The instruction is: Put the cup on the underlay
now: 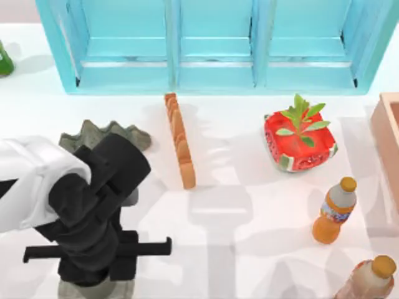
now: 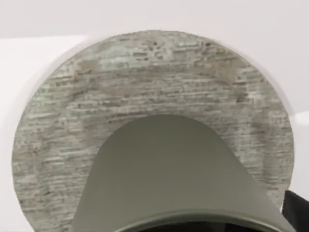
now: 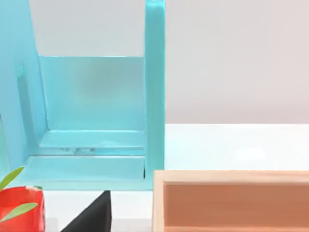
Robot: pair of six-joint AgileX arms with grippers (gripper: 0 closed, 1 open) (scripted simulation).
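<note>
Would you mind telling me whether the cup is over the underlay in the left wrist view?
Yes, the cup sits in front of the round speckled underlay, whose surface surrounds it on three sides.

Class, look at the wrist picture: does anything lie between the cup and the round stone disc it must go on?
Nothing visible does. The cup hangs directly over the bare disc, whose speckled surface lies uncovered around it.
</note>
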